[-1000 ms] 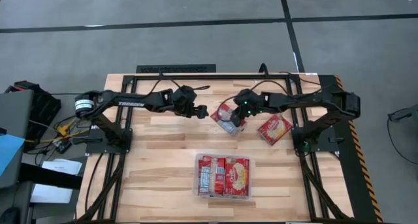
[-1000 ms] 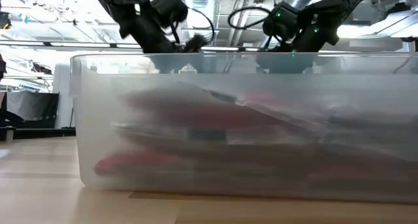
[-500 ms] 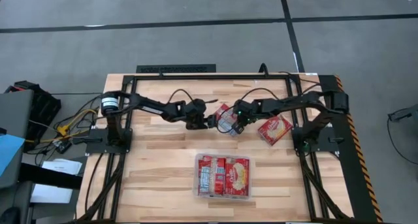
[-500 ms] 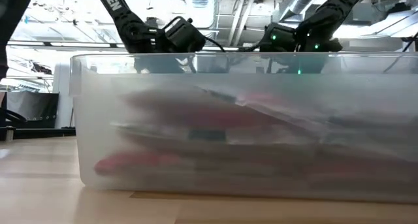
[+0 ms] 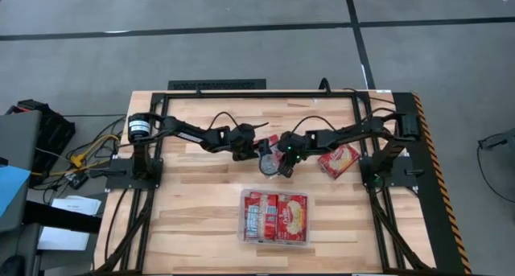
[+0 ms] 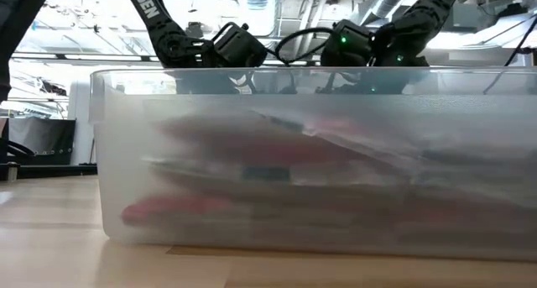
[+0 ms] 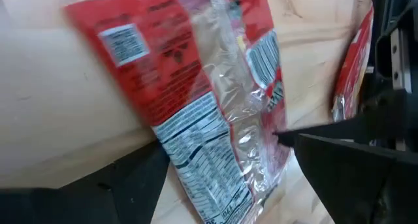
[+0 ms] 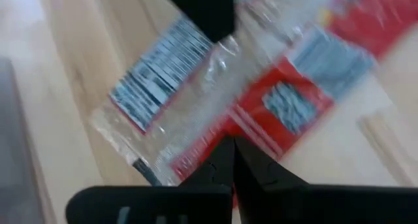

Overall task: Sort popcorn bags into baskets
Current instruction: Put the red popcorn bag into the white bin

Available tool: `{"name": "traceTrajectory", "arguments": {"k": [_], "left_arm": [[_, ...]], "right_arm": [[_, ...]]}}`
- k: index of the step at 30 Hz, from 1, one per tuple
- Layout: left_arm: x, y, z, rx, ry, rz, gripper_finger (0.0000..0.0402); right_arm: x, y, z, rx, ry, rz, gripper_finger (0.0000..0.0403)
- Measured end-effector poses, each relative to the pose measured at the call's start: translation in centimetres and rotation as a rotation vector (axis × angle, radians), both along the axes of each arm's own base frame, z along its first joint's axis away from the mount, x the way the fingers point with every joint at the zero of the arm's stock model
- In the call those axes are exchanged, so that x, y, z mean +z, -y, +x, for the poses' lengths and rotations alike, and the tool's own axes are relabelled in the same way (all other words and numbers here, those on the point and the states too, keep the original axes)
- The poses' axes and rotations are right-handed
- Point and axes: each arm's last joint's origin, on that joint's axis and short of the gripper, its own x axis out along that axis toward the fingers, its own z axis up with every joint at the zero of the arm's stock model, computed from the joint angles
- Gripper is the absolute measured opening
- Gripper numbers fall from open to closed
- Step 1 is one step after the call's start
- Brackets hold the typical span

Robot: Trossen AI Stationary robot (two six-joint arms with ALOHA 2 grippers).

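Pale wooden table (image 5: 193,212) with a clear bin (image 5: 276,238) and a loose popcorn bag (image 5: 339,158).

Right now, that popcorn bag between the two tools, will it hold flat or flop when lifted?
The popcorn bag probably flops: its clear wrap looks crinkled and loose. That glossy film may also slip, and it seems light, since the right tool holds it by one pinched edge.

Red popcorn bags (image 5: 274,214) fill the clear basket (image 5: 243,228); another (image 5: 338,158) lies beside.
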Motion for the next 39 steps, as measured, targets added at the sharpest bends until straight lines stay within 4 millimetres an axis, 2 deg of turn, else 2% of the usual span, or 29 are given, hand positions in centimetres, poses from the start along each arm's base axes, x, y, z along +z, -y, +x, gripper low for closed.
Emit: {"name": "traceTrajectory", "arguments": {"k": [3,6,13,18,23,28,32,39], "left_arm": [[0.0,0.0,0.0,0.005,0.003,0.005,0.0312],[0.0,0.0,0.1,0.013,0.014,0.014,0.0279],[0.1,0.6,0.3,0.027,0.024,0.042,0.0163],[0.2,0.9,0.4,0.038,0.025,0.065,0.0087],[0.2,1.1,0.5,0.015,0.03,0.083,0.0014],[0.3,1.2,0.6,-0.006,0.045,0.075,0.0003],[0.9,1.3,0.7,-0.025,0.081,0.068,0.0001],[3.0,1.2,1.1,-0.033,0.159,0.072,0.0]], "right_arm": [[0.1,-0.1,0.6,0.036,0.013,-0.024,0.0026],[0.1,0.0,0.7,0.053,0.014,-0.027,0.0027],[-0.4,0.1,1.7,0.097,0.093,-0.021,0.0016],[-0.8,0.0,1.9,0.112,0.095,-0.005,0.0026],[0.2,0.1,1.7,0.13,0.116,-0.03,0.0026],[1.7,0.7,1.7,0.119,0.141,-0.056,0.0015],[3.5,0.8,0.9,0.129,0.134,-0.068,0.0023],[8.8,0.5,-2.4,0.082,0.176,-0.156,0.0033]]}}
